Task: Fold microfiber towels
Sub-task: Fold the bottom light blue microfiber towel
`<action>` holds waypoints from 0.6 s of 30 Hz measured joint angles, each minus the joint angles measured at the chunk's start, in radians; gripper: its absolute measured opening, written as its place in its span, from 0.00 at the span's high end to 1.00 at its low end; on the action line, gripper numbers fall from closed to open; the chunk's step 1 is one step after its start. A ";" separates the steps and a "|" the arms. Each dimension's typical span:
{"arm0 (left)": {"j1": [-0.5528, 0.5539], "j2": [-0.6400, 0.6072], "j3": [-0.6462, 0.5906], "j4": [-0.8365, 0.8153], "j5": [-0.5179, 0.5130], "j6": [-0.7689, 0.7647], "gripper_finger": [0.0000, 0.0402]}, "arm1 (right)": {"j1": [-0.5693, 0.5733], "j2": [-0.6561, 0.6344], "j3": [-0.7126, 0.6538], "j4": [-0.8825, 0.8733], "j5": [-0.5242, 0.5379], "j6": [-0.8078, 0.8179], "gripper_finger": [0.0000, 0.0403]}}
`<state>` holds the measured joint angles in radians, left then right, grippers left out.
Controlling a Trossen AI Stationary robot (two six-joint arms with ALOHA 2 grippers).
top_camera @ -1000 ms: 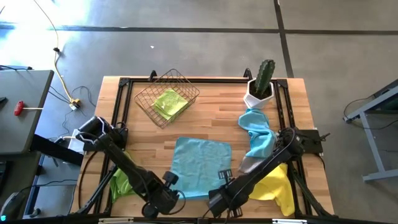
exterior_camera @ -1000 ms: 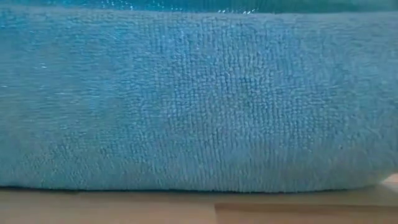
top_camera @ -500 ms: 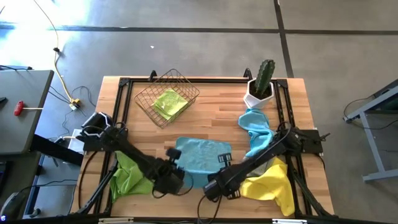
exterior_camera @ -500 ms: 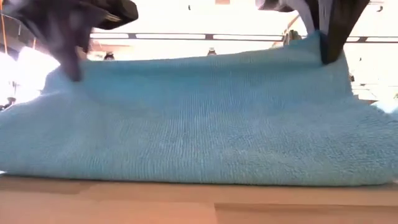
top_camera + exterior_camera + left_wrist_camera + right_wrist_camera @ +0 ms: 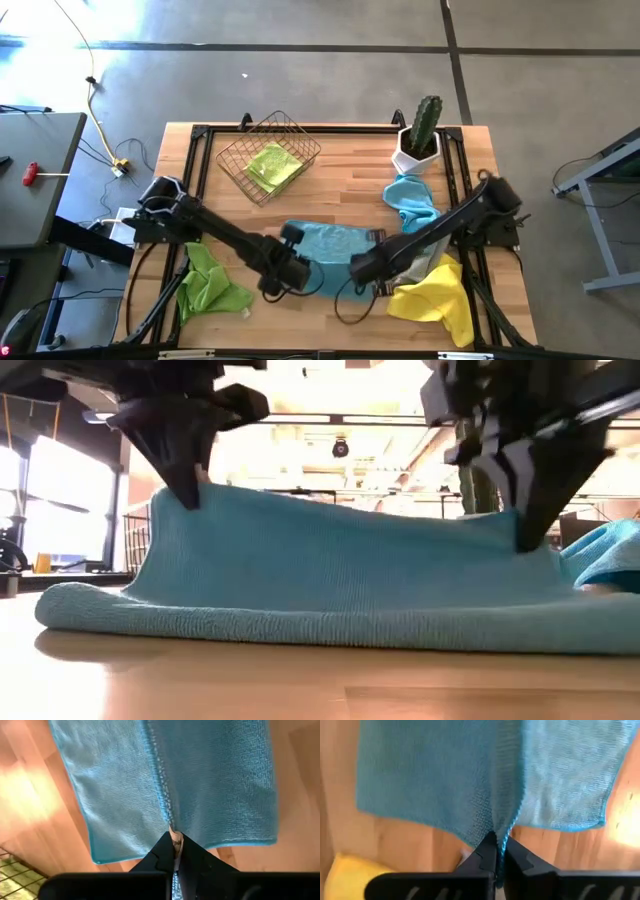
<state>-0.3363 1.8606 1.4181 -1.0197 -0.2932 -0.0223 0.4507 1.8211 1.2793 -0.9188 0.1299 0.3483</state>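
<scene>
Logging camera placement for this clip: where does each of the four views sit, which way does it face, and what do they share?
High view: overhead, angled down; both arms, left gripper, right gripper, light blue microfiber towel on the wooden table.
Low view: table height, level; both grippers pinch the towel's raised edge.
Left wrist view: past its shut fingers onto the towel.
Right wrist view: the same, fingers, towel.
All four views share that towel.
</scene>
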 joint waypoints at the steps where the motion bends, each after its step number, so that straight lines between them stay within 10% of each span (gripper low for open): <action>1: 0.011 0.006 0.000 0.001 0.002 0.000 1.00 | -0.011 -0.029 -0.048 0.065 0.000 0.006 1.00; 18: 0.170 0.092 0.000 -0.008 -0.006 0.019 1.00 | -0.136 -0.098 -0.254 0.251 -0.023 -0.073 1.00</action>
<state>-0.1667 1.9530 1.4181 -1.0279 -0.2995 -0.0032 0.3148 1.7229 1.0252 -0.6673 0.1066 0.2756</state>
